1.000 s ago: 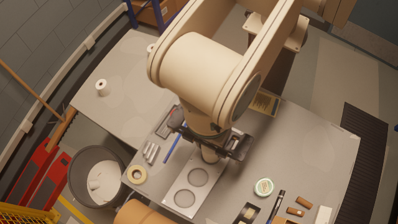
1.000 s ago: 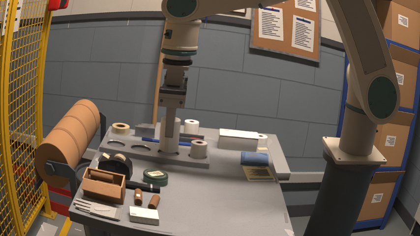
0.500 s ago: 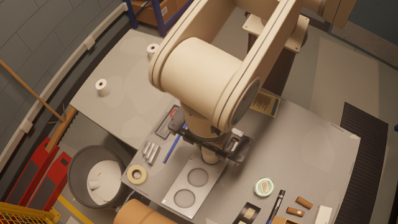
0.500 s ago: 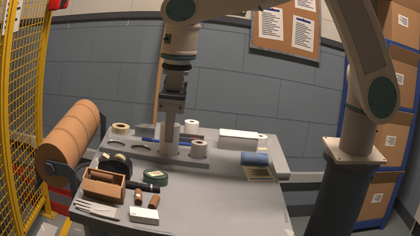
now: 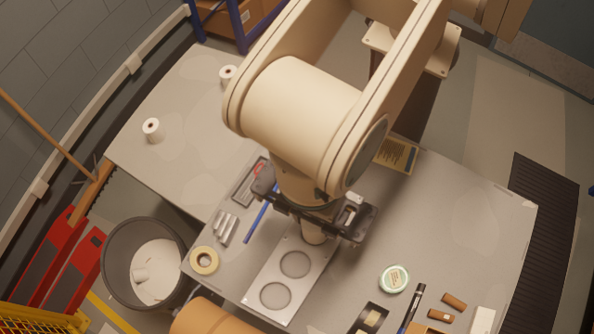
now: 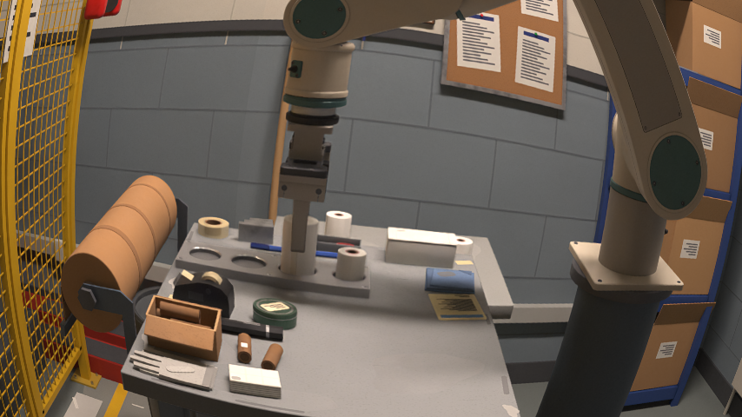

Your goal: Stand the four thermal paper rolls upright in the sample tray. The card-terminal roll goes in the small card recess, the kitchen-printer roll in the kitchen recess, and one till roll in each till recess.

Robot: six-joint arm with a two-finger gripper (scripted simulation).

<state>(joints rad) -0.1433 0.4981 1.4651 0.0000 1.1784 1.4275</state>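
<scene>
A tall cream paper roll [image 6: 299,246] stands upright in a recess of the grey sample tray [image 6: 273,267], third from the tray's left end as the second side camera sees it. A shorter roll [image 6: 351,263] stands upright in the recess to its right. The two left recesses [image 5: 284,278] hold nothing. Two more rolls [image 5: 153,130] [image 5: 227,73] lie on the far side table. My gripper [image 6: 300,248] reaches straight down over the tall roll and is closed on it. The arm hides most of this roll in the side camera.
Behind the tray lie a blue pen [image 5: 259,217], a tape ring [image 5: 204,260], metal cylinders [image 5: 225,227] and a white box [image 6: 421,246]. In front sit a green tin [image 6: 275,312], a tape dispenser [image 6: 203,291] and a cardboard box [image 6: 182,326]. A bin [image 5: 141,263] stands off the table's left edge.
</scene>
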